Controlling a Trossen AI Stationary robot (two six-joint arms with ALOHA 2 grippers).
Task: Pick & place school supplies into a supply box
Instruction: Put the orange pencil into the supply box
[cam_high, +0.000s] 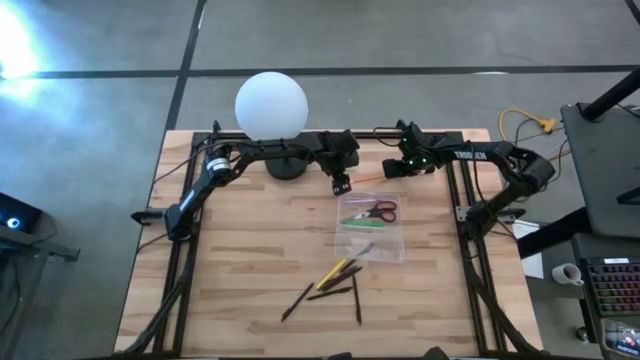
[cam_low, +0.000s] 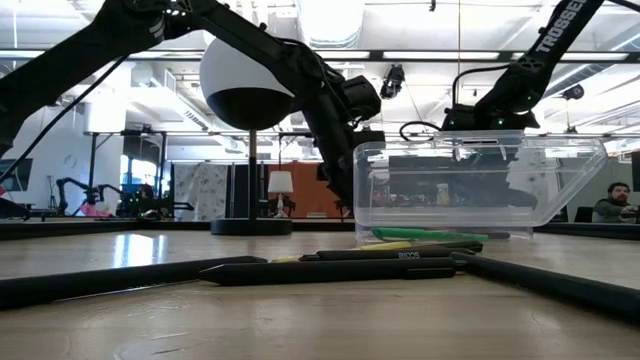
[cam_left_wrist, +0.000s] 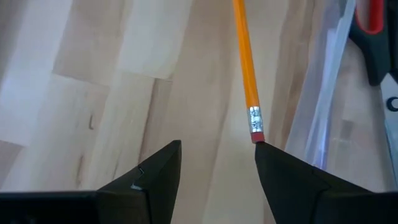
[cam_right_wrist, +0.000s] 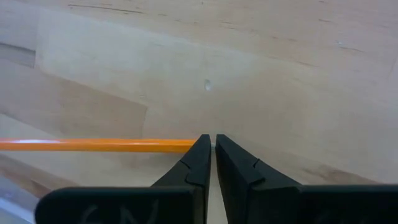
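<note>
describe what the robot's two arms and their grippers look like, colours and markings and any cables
Both arms are dark, slim and jointed. The right arm carries white lettering along its link and a small green light near the wrist; black cables run beside the left arm. The left gripper and right gripper each have two matte black, wedge-shaped fingers tapering to points.

"TROSSEN" runs in white along the right arm (cam_low: 556, 28); other markings are too small to read.

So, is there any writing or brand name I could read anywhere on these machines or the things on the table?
"TROSSEN", white letters, partly cut off, on the dark right robot arm.
The same lettering on that arm from above is too small to read.
Pale print on a dark pen lying on the wooden table: too blurred to read.
</note>
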